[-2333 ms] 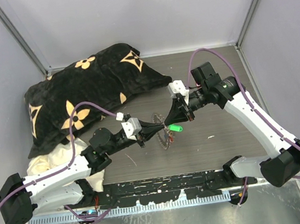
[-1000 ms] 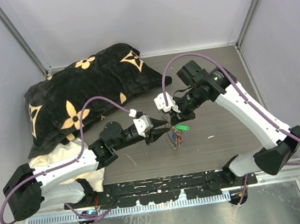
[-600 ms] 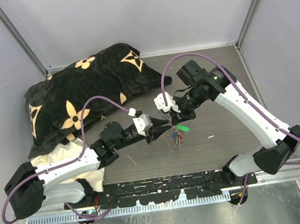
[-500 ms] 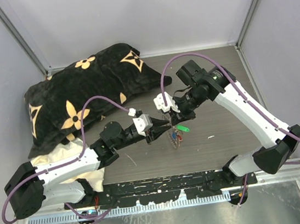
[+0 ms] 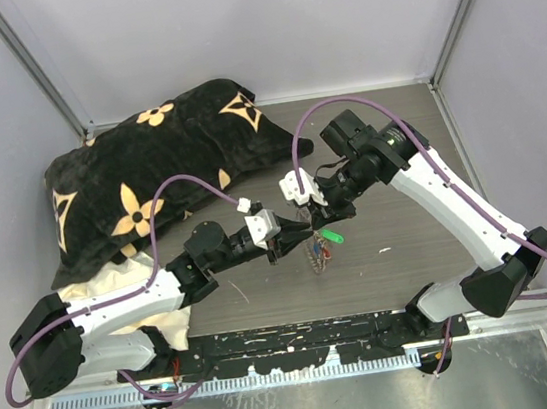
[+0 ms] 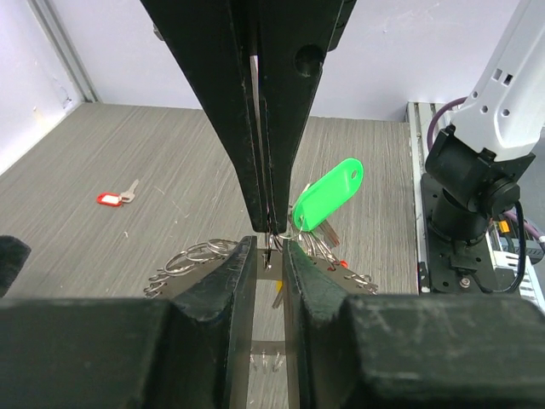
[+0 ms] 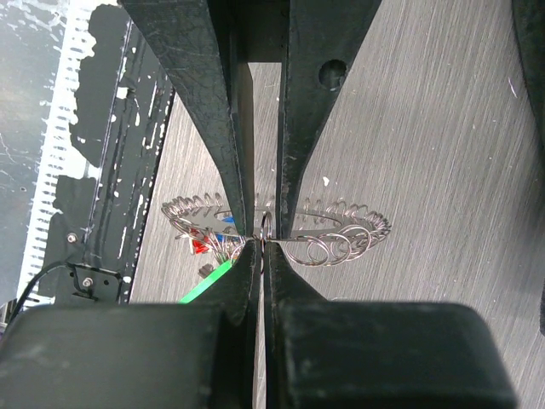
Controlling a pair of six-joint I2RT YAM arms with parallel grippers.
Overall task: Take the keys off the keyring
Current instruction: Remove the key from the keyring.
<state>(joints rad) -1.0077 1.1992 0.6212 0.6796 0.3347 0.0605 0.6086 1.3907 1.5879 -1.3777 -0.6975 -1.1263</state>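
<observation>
Two grippers: they meet tip to tip over the middle of the grey wood-grain table (image 5: 388, 270).
Left gripper (image 6: 268, 262): the black fingers stand only a little apart around the silvery coiled-wire keyring (image 7: 362, 223), which passes between them.
Right gripper (image 7: 260, 256): the fingers are pressed together and pinch the thin wire at the edge of the same keyring.
Keyring: it is held in the right gripper only and sticks out to both sides of the fingers.
Small silver keys with coloured plastic heads (image 7: 204, 247): they hang in a bunch on the keyring, just beside the fingertips. The green oblong tag (image 6: 328, 194) is the biggest, with red and blue heads near it.
Loose key with red head (image 6: 113, 198): it lies flat on the table, well apart from the keyring.
Black plush pillow with beige flower pattern (image 5: 148, 171): it is at the far left of the table, over a cream cloth (image 5: 87, 284).
</observation>
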